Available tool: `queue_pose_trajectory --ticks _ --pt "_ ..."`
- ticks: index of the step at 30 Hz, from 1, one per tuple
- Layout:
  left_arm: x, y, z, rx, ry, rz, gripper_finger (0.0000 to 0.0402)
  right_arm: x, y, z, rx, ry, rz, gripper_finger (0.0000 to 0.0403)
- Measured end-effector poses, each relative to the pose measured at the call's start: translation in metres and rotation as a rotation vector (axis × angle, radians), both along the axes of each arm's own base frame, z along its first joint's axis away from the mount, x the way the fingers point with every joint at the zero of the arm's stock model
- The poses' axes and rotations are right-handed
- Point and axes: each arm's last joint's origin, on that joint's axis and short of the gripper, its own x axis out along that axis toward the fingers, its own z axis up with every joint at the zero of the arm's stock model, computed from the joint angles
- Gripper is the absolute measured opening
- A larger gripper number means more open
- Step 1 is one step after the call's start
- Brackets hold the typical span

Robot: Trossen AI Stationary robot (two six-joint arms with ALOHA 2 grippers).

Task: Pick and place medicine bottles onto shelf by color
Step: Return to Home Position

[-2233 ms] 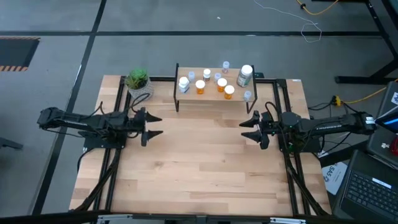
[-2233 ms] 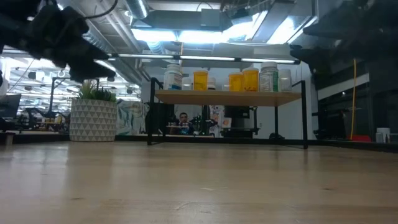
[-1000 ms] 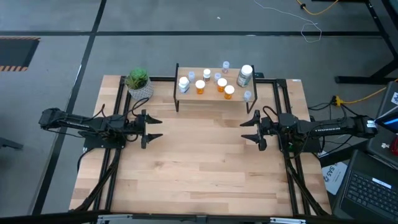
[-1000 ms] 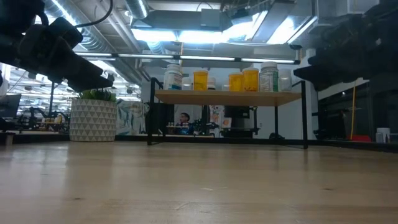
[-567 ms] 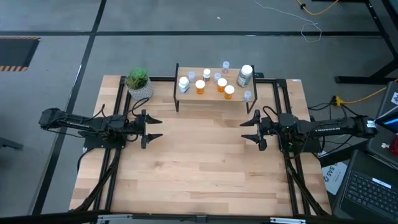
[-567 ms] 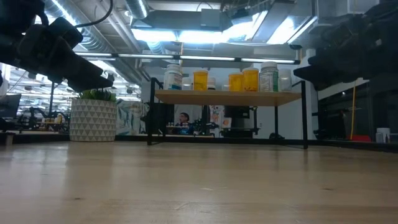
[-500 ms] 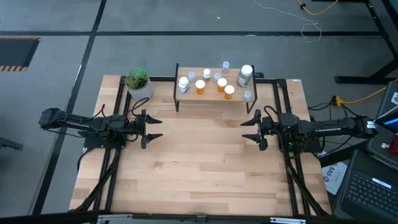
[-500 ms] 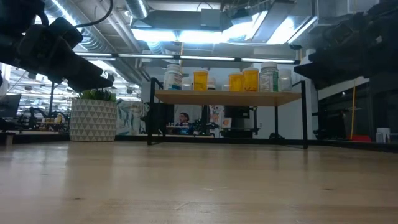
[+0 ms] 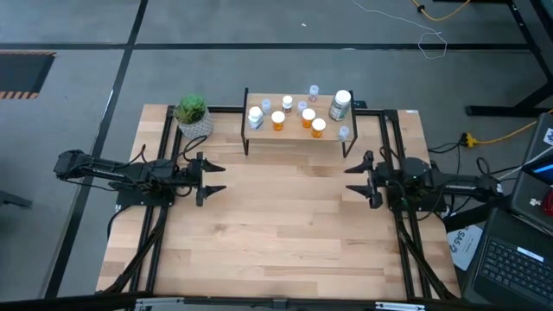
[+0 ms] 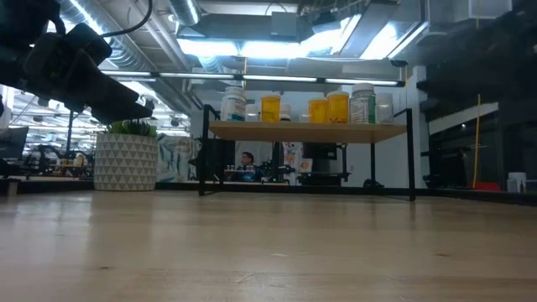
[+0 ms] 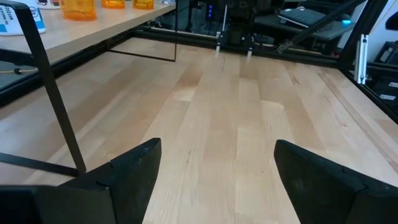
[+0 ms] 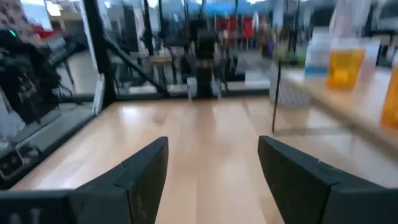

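The medicine bottles (image 9: pixel 308 117) are all found on the shelf (image 9: pixel 292 131), which stands at the far edge of the surface (image 9: pixel 285 242), about midway across it. Three orange bottles (image 9: pixel 278 120) are grouped around the middle of the board, a white bottle (image 9: pixel 255 115) is placed at its left end, and a larger greenish bottle (image 9: pixel 340 104) stands near its right end; tiny pale bottles are scattered among them, mostly towards the back. In the low view the bottles are seen upright in a row on the raised board. A potted plant (image 9: pixel 192 112) is set on the surface just left of the shelf. The left claw (image 9: pixel 218 176) is held over the left part of the surface, pointed towards the middle and well apart from the shelf; its fingers (image 11: pixel 124 180) are spread wide with nothing between them. The right claw (image 9: pixel 352 181) is held over the right part of the surface, in front of the shelf's right end and facing the left claw; its fingers (image 12: pixel 298 174) are partly open and nothing is gripped. Bare wood lies between the two claws.
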Motion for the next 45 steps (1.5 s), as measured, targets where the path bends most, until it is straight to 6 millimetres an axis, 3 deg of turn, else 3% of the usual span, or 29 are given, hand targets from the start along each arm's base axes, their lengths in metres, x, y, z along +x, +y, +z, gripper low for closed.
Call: queue_pose_trajectory --ticks 3,45 --pt "0.0 0.0 0.0 0.0 0.0 0.0 0.0308 -0.0032 0.0003 0.005 -0.014 -0.06 0.003 0.0251" --pt "0.0001 0.0 0.0005 0.0 -0.005 0.0 0.0308 -0.0025 0.0006 0.0029 0.01 -0.038 -0.012 0.0251"
